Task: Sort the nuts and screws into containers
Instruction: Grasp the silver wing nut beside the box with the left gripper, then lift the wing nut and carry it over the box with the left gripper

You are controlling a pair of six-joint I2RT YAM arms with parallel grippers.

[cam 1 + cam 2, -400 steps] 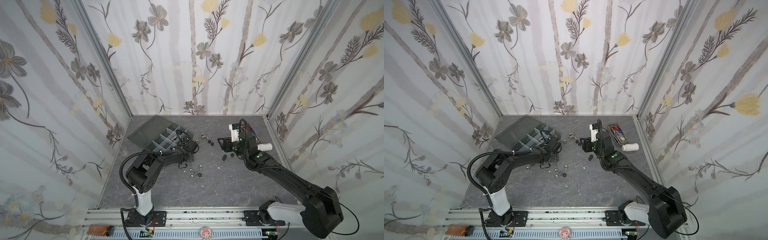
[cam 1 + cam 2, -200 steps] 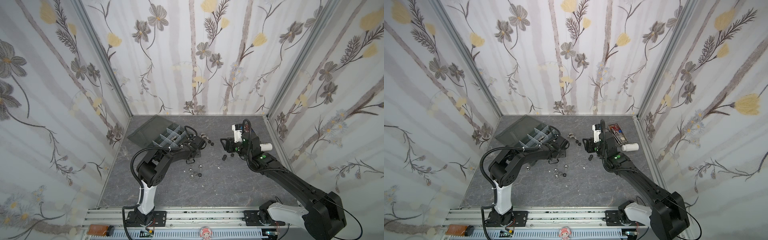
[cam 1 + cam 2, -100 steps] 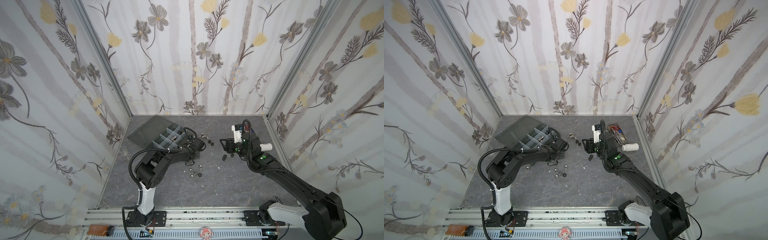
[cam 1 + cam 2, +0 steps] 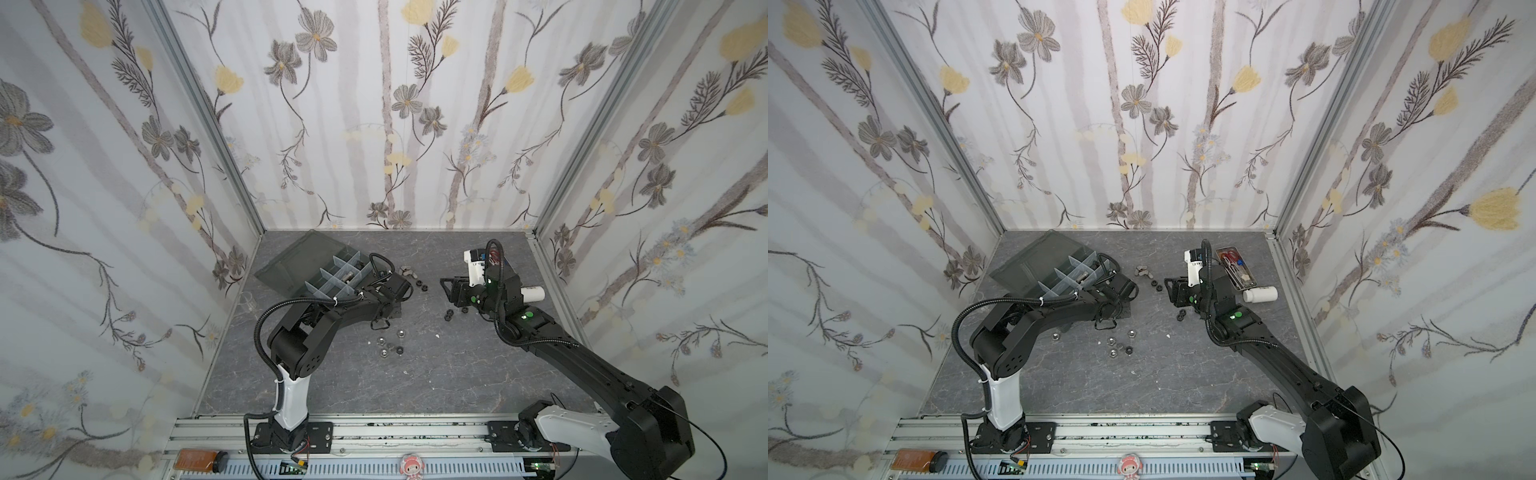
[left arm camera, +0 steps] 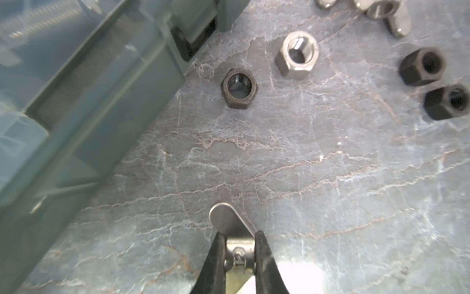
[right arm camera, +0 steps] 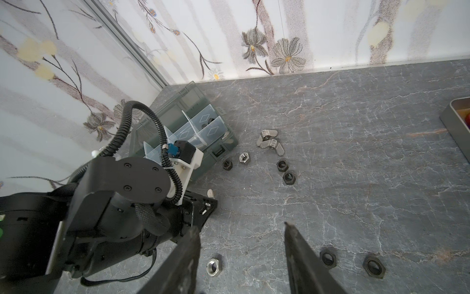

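L gripper point(image 5: 239, 235) is clamped on the hub of a silver wing nut point(image 5: 226, 216). The jaws pinch the middle body, w/ one flat wing sticking out ahead. Nut sits low, at or just off the surface, can't tell which. R gripper point(image 6: 240, 233) hangs part-open w/ nothing btwn its jaws, over bare table near a dark nut point(image 6: 328, 259), likely held clear so the L arm has the lane.

Organizer box point(image 5: 76, 96) stands just beside the L gripper, lid folded back on the far side, so the carry looks short but needs a lift over the near wall. A screw point(image 5: 38, 23) shows thru that wall. A black hex nut point(image 5: 239, 89) and a silver nut point(image 5: 296, 54) lie loose by the box corner, so swing wide of them. Open room toward table centre; metal tray point(image 4: 1235, 268) + white bottle point(image 4: 1260, 295) crowd the R edge
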